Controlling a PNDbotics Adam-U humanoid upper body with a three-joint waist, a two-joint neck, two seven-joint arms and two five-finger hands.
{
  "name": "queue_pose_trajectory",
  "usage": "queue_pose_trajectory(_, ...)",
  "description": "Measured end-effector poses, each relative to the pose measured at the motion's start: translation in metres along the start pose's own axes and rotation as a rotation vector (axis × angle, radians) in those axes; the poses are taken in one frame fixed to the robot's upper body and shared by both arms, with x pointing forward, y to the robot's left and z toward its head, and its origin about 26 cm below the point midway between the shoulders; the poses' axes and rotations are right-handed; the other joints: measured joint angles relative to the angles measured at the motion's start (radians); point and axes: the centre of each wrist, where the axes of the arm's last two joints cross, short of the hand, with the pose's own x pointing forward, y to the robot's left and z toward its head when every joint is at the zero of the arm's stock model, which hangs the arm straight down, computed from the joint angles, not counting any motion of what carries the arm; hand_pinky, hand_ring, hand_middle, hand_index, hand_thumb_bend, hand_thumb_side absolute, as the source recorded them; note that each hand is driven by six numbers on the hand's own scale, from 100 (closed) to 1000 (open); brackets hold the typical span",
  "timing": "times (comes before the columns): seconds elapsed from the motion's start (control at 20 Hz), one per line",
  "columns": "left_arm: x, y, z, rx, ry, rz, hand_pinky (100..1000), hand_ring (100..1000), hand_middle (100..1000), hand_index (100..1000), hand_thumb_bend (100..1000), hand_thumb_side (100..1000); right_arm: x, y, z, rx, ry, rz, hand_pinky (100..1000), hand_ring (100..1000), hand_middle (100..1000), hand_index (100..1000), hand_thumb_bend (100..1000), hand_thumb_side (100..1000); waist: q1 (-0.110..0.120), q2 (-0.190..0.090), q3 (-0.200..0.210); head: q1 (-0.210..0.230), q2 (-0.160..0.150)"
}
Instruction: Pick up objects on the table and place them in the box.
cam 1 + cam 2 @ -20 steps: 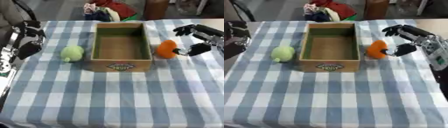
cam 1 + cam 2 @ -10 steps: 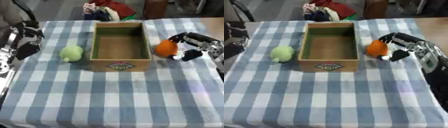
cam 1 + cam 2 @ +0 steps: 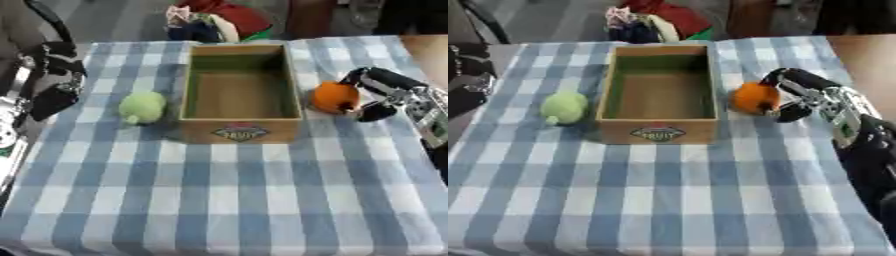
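Grasp step: right hand [image 3: 378,95] curls around the orange fruit [image 3: 335,97] just right of the box [image 3: 240,126] — next, lift it over the rim; left hand [image 3: 54,87] idles, its fingers unreadable.

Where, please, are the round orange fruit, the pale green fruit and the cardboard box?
round orange fruit [image 3: 752,97], right eye view, centre of its skin.
pale green fruit [image 3: 142,106], left eye view, middle of its body.
cardboard box [image 3: 240,131], left eye view, front wall.
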Motion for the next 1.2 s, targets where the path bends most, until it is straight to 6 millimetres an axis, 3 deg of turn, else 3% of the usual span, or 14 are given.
queue_pose_trajectory(0.05, 0.000, 0.000, 0.000, 0.000, 0.000, 0.000, 738, 690, 697, 800, 100, 293, 0.000, 0.000, 0.000, -0.024, 0.004, 0.005, 760, 729, 621, 396, 100, 100, 0.000, 0.000, 0.000, 0.000, 0.000)
queue_pose_trajectory(0.35, 0.000, 0.000, 0.000, 0.000, 0.000, 0.000, 738, 690, 696, 799, 100, 294, 0.007, -0.014, -0.003, -0.171, -0.016, 0.020, 756, 722, 608, 379, 100, 100, -0.002, 0.000, -0.002, 0.000, 0.000)
queue_pose_trajectory(0.95, 0.000, 0.000, 0.000, -0.005, 0.001, 0.000, 738, 691, 697, 799, 100, 292, 0.053, -0.091, -0.020, -0.324, -0.207, 0.090, 765, 726, 618, 385, 100, 100, -0.010, -0.008, 0.007, -0.002, 0.000)
queue_pose_trajectory(1.2, 0.000, -0.002, 0.000, -0.016, -0.003, 0.000, 739, 691, 697, 799, 100, 292, 0.077, -0.091, -0.037, -0.285, -0.281, 0.101, 768, 729, 625, 406, 100, 100, -0.011, -0.009, 0.021, -0.012, 0.000)
